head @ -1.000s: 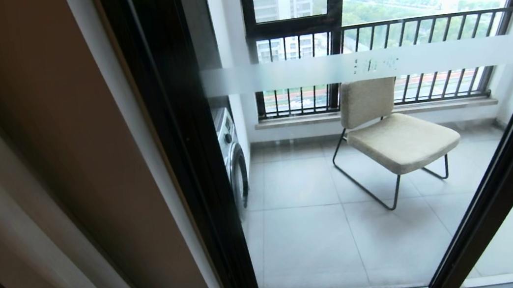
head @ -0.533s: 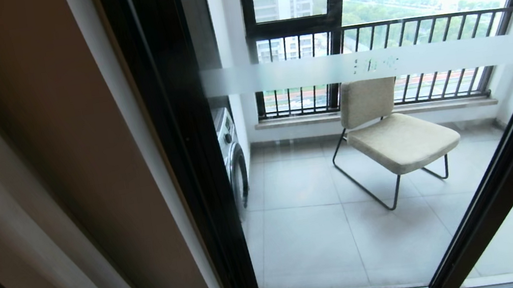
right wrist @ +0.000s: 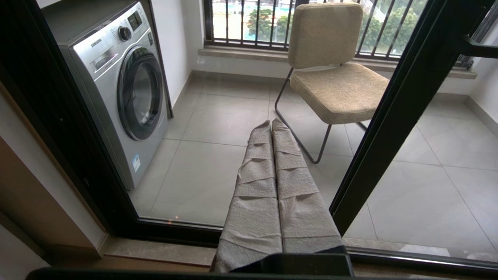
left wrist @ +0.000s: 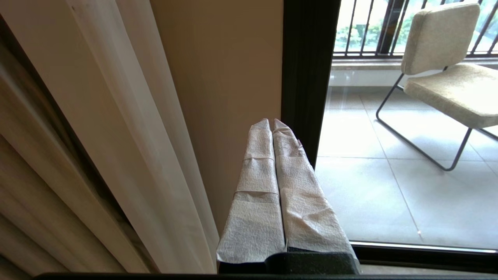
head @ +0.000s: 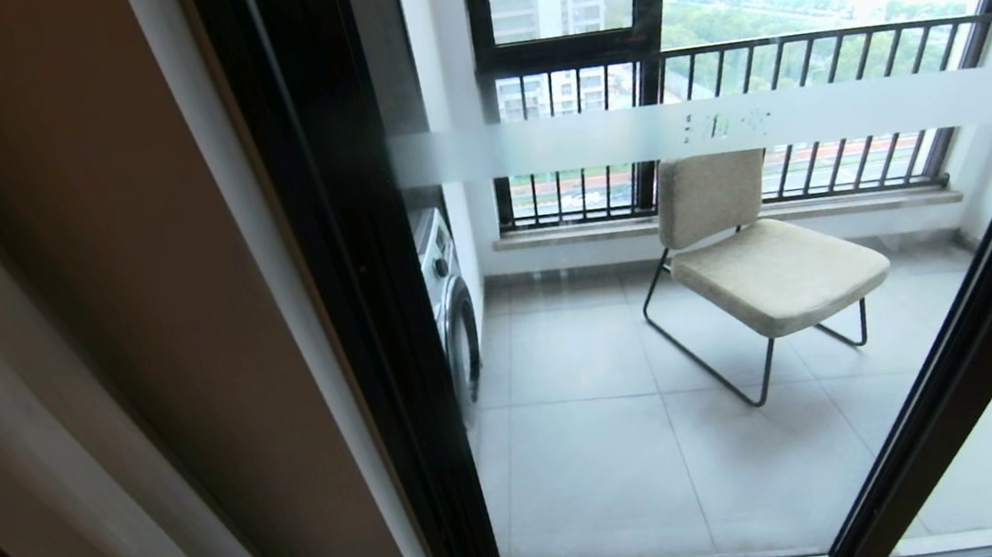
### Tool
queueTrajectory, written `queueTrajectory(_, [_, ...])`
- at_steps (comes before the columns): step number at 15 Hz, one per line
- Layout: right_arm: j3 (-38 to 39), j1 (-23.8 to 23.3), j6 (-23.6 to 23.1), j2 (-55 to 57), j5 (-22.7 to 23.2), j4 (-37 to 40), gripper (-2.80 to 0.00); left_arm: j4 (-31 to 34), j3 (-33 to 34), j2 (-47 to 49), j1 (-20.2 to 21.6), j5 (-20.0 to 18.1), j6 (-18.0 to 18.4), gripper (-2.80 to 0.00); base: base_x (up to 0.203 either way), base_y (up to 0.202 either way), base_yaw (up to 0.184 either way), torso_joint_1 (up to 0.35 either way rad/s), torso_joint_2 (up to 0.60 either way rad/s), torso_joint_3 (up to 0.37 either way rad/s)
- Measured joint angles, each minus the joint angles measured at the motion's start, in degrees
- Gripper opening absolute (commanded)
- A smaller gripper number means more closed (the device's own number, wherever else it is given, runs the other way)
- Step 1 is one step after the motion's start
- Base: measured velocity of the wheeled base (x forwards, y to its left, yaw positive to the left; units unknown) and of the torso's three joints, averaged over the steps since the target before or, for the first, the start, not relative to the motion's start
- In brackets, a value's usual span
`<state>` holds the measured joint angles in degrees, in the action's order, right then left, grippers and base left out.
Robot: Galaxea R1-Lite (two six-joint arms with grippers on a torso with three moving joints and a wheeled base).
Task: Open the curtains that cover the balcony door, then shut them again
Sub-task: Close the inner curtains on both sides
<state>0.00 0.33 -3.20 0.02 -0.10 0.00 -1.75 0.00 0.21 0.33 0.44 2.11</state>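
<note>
Beside the wall left of the balcony door [head: 654, 315], the curtains [left wrist: 78, 147] are seen bunched aside, glass uncovered. Both the left pincer [left wrist: 271, 121] and right pincer [right wrist: 271, 121] are held together, empty. For closing, the drape's leading edge should be gripped firmly.

Thick beige-brown curtain [left wrist: 155, 163]: smooth, opaque cloth. Black-framed glass door [head: 662, 372]: glossy pane, matt metal frame. Beige chair [right wrist: 334, 89]: rough woven upholstery. Silver washing machine [right wrist: 116, 77]: satin sheen.
</note>
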Motion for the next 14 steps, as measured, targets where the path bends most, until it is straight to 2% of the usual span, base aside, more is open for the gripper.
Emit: queueTrajectory(14, [0.00, -0.02, 0.01, 0.00, 0.00, 0.00, -2.80, 0.01, 0.00, -0.05, -0.02, 0.05, 0.01, -2.80, 0.000, 0.000, 0.000, 0.000, 0.00, 0.000])
